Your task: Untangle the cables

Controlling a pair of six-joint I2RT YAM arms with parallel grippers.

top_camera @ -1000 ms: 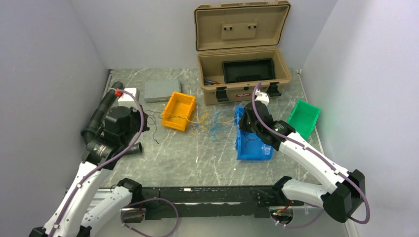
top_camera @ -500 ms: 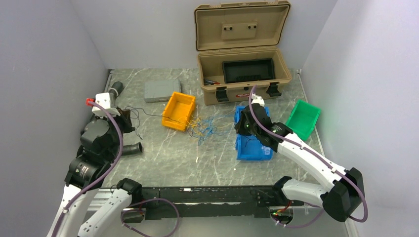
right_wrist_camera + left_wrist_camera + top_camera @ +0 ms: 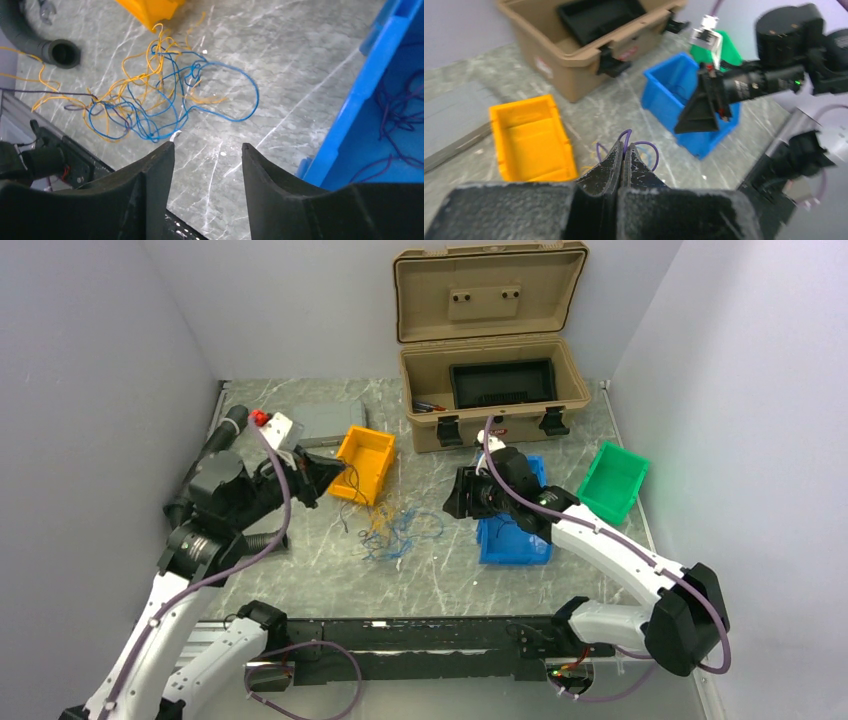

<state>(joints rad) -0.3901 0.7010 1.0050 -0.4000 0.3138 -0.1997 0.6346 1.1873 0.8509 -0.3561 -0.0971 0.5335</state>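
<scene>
The cables [image 3: 395, 530] lie as a loose tangle of thin yellow and blue wires on the marble table, between the orange bin and the blue bin; they also show in the right wrist view [image 3: 150, 100]. My left gripper [image 3: 325, 475] hovers by the orange bin, shut on a thin purple cable [image 3: 651, 150] that loops out past its fingertips [image 3: 616, 150]. My right gripper [image 3: 455, 502] stands open over bare table just left of the blue bin, its jaws [image 3: 207, 145] holding nothing. More purple wires [image 3: 395, 115] lie inside the blue bin.
An orange bin [image 3: 362, 462] sits left of the tangle, a blue bin [image 3: 513, 525] to its right and a green bin [image 3: 614, 480] further right. An open tan case [image 3: 490, 390] stands at the back, a grey box [image 3: 325, 420] beside it. A black corrugated hose [image 3: 262, 540] lies at the left.
My right gripper opened and moved left, out over the table. My left arm swung out to the left and back toward the orange bin. The tangle slid nearer and leftward.
</scene>
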